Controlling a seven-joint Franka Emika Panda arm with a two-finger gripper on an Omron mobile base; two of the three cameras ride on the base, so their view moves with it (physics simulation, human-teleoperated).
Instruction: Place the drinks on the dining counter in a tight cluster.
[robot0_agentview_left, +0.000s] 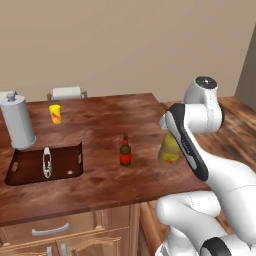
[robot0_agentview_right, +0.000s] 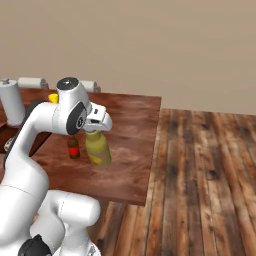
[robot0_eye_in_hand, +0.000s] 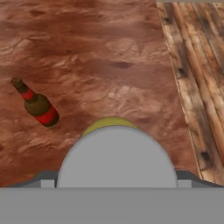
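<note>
Hand: the gripper hangs straight above the olive-yellow bottle, its body hiding the cap in the right base view. In the hand view the grey cap sits right between the finger tips at the bottom edge.
Grip: the jaws stand wide on either side of the cap and hold it.
Olive-yellow bottle: held in the gripper, lifted over the dining counter, near the counter's edge by the plank floor. Its yellow-red label shows in the left base view, beside the forearm.
Brown bottle: the small dark brown bottle with a red label stands upright on the same counter, near the hand, apart from the olive-yellow one. In the hand view it lies to the upper left of the cap.
Tray: a rectangular tray on the counter, well away from the hand, beyond the brown bottle.
Yellow cup: a small cup with red marks, farther off still, toward the counter's back.
Grey canister: a tall cylinder by the tray's far corner.
</note>
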